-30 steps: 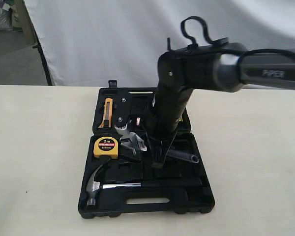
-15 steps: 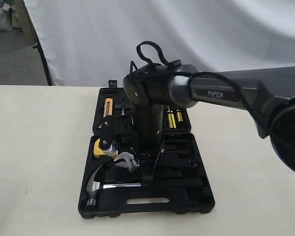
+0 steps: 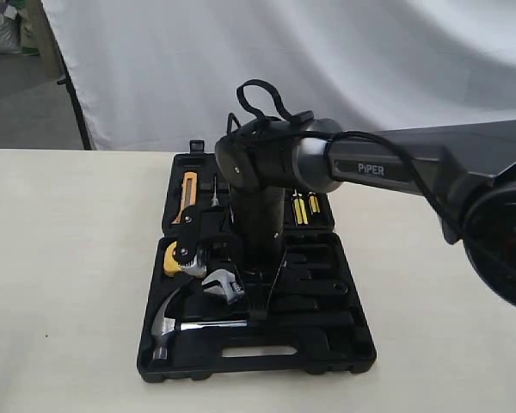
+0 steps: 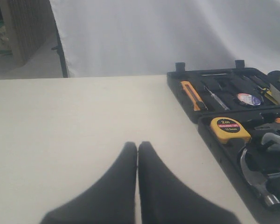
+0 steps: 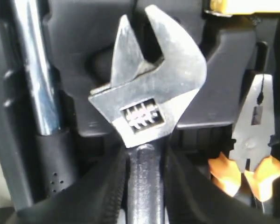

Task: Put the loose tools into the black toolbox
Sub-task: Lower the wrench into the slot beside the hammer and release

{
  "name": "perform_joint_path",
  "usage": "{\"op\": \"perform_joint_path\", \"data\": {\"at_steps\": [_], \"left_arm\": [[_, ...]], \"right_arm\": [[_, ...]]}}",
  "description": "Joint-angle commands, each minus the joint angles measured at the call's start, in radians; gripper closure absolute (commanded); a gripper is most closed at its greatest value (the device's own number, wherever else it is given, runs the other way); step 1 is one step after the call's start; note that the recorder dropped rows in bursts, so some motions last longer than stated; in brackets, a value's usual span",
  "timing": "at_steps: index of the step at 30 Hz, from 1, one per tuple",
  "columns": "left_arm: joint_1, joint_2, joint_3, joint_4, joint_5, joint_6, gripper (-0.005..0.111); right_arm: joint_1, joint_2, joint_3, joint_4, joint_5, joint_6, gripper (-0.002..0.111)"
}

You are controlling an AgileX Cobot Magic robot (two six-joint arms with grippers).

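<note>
The black toolbox [image 3: 335, 354] lies open on the table. My right gripper [image 3: 260, 303] reaches down into its lower half and is shut on the black handle of the silver adjustable wrench [image 3: 223, 285]. In the right wrist view the wrench [image 5: 149, 95] has its handle clamped in the gripper [image 5: 145, 161]. The claw hammer [image 3: 167, 324] lies in the front slot, just below the wrench head. The tape roll [image 4: 248, 99] sits in the lid half. My left gripper [image 4: 137, 145] is shut and empty over bare table, left of the box.
A yellow tape measure [image 4: 229, 129] sits in the box beside the hammer head. An orange box cutter [image 3: 189, 191] and screwdrivers [image 3: 302, 207] lie in the lid. Orange-handled pliers [image 5: 250, 149] rest next to the wrench. The hammer's steel shaft [image 5: 36, 70] runs beside the wrench.
My right arm has moved down over the box with the wrench in it. The wrench head has moved down toward the hammer. The tape measure is now partly covered.
</note>
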Motion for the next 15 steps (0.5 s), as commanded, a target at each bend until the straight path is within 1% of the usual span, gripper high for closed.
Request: {"op": "perform_joint_path", "data": {"at_steps": [1,8,15], "left_arm": [[-0.006,-0.003,0.003,0.000,0.000,-0.008,0.106],[-0.006,-0.003,0.003,0.000,0.000,-0.008,0.106],[-0.006,-0.003,0.003,0.000,0.000,-0.008,0.106]], "right_arm": [[-0.006,-0.001,-0.003,-0.012,-0.041,0.004,0.109],[-0.006,-0.001,-0.003,0.028,-0.078,0.004,0.109],[-0.006,0.017,-0.003,0.042,-0.073,0.004,0.109]]}}
